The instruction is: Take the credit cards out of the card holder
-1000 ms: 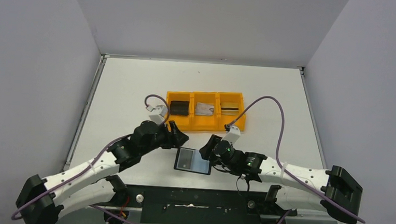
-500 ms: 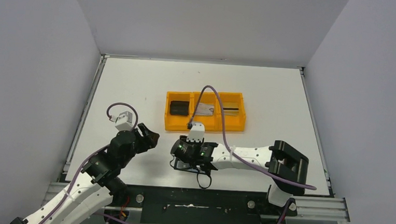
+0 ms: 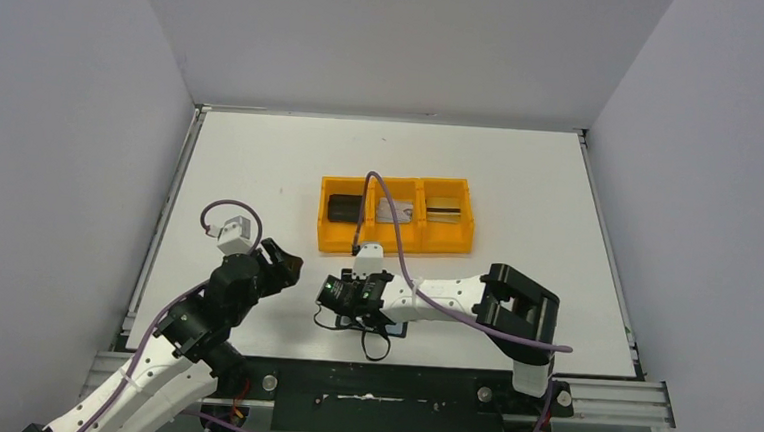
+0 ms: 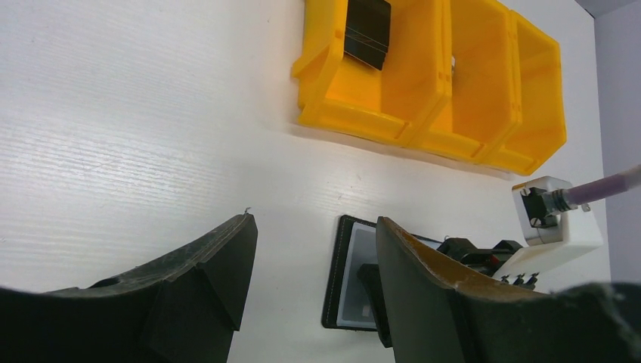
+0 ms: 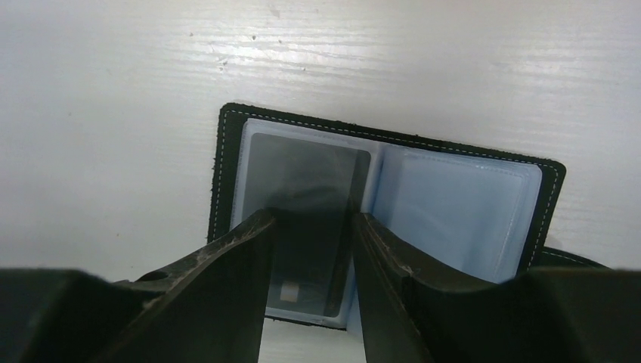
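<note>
The card holder (image 5: 385, 193) lies open and flat on the table near the front edge, its shiny blue-grey pockets facing up. A dark credit card (image 5: 306, 189) with a small pale chip sits in its left pocket. My right gripper (image 5: 315, 218) hovers low over that pocket, open, one finger on each side of the card. From above, the right gripper (image 3: 341, 294) covers most of the holder. My left gripper (image 3: 280, 263) hangs open over bare table, left of the card holder (image 4: 349, 272). A silvery-grey card (image 3: 394, 212) and a gold card (image 3: 445, 210) lie in the orange tray.
The orange three-compartment tray (image 3: 394, 239) stands just behind the holder, with a flat black object (image 3: 345, 208) in its left compartment. The right arm's purple cable (image 3: 383, 221) arches over the tray. White walls close in the table on three sides.
The left gripper has pulled back to the left, away from the holder. The right arm has swung left, and its gripper now sits over the holder's left pocket with narrower jaws.
</note>
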`<state>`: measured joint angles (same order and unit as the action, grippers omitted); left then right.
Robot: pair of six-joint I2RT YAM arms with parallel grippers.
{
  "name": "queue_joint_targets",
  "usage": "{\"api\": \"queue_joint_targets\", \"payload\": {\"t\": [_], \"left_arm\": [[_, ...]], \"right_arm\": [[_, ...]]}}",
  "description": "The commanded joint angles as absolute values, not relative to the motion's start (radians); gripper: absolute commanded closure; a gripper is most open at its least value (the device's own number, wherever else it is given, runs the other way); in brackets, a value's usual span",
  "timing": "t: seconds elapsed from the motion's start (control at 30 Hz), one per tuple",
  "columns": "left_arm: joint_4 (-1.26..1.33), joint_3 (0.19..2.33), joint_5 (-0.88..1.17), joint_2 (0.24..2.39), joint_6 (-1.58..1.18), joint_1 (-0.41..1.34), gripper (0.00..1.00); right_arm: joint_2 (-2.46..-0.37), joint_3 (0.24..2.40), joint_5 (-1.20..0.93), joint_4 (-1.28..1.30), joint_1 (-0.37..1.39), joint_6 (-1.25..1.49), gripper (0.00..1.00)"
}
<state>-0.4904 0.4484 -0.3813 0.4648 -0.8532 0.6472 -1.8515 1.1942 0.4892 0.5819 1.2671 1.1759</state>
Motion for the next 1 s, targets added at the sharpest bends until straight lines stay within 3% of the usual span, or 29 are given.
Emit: {"api": "queue_joint_targets", "payload": {"t": [0.0, 0.4, 0.7, 0.97], "left_arm": [[-0.466, 0.468, -0.393, 0.46, -0.84, 0.643, 0.42], [-0.457, 0.465, -0.384, 0.471, -0.836, 0.643, 0.42], [-0.438, 0.462, -0.355, 0.501, -0.832, 0.643, 0.42], [-0.396, 0.455, -0.298, 0.546, -0.82, 0.644, 0.42]], "right_arm": [[-1.875, 1.231, 0.512, 0.592, 1.276, 1.184, 0.58], [-1.89, 1.225, 0.528, 0.62, 1.279, 1.185, 0.84], [-1.82, 1.183, 0.518, 0.534, 1.279, 1.128, 0.89], [-1.64, 0.968, 0.398, 0.219, 1.241, 1.065, 0.94]]}}
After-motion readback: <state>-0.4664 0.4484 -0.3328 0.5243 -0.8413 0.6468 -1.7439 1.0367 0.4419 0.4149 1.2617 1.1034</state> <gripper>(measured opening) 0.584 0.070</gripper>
